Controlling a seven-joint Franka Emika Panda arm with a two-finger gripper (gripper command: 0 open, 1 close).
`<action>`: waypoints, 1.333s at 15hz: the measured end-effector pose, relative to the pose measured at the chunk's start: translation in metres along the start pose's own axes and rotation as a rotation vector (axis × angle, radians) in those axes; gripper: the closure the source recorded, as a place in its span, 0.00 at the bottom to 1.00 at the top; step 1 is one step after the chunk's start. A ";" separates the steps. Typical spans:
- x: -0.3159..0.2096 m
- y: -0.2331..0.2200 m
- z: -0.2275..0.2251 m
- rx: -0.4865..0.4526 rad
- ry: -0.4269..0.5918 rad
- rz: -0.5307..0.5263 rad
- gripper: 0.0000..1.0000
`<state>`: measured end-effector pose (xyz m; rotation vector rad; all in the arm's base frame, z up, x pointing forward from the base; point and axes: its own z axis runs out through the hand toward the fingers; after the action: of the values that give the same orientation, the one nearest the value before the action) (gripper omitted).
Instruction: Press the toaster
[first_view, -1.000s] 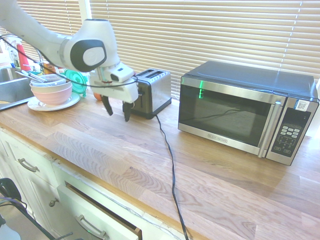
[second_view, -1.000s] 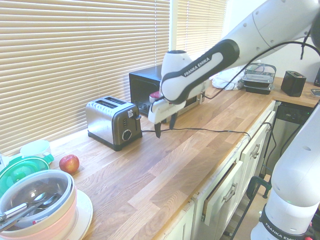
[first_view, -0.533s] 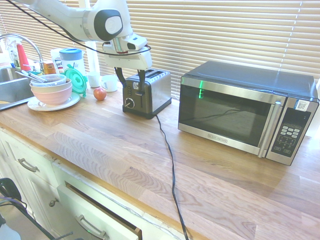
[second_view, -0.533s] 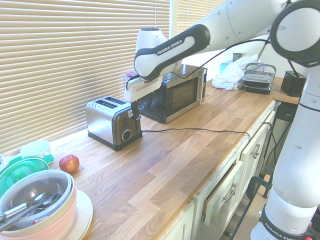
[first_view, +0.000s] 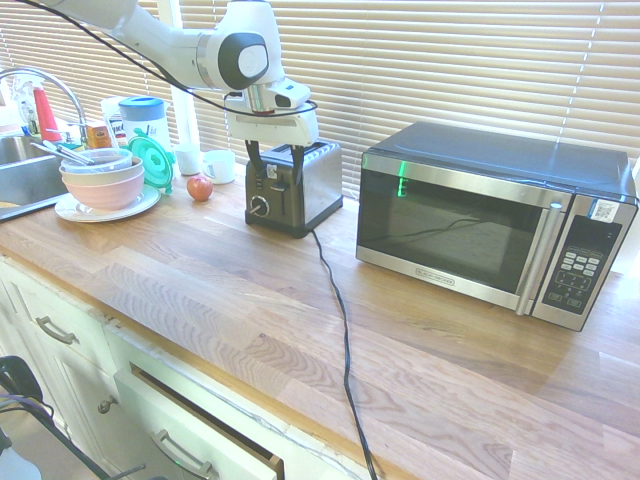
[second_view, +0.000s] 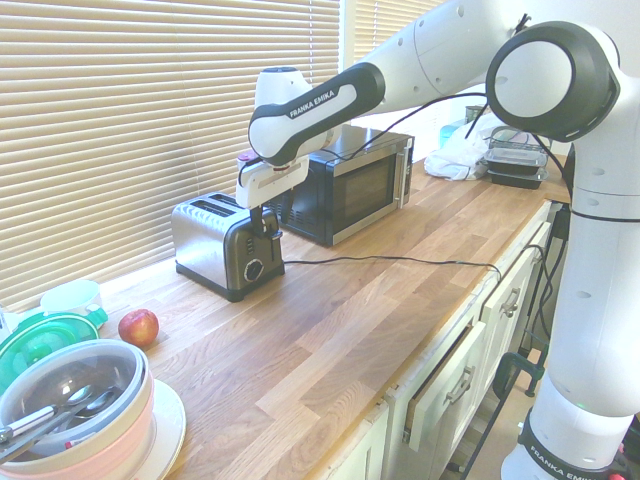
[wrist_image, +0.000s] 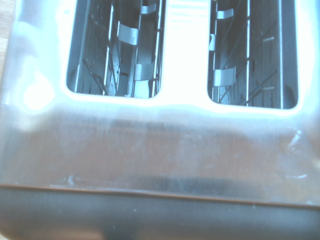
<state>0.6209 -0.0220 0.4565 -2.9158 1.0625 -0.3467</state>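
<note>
Our white arm's gripper (first_view: 273, 160) has swung in from the counter's open middle and now hangs over the small brushed-steel two-slot toaster (first_view: 298, 187) by the blinds, fingers spread wide and empty; lever press comes next.

Long wood-plank countertop (first_view: 200, 290) w/ pale grain, running along a window wall. Cream horizontal slat blinds (first_view: 450, 60) cover the windows behind, bright daylight glowing thru. White cabinet fronts (first_view: 60, 340) below the counter, metal bar handles, one white drawer (first_view: 190, 430) pulled ajar. Stainless steel sink (first_view: 20, 175) w/ curved chrome tap (first_view: 45, 85) at the counter's far end.
</note>
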 end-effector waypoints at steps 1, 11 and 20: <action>0.000 0.000 -0.001 0.002 0.002 -0.002 1.00; 0.000 0.000 -0.008 0.018 0.005 0.001 1.00; 0.007 0.019 -0.005 0.079 -0.004 0.001 1.00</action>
<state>0.6127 -0.0411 0.4613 -2.8450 1.0254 -0.3732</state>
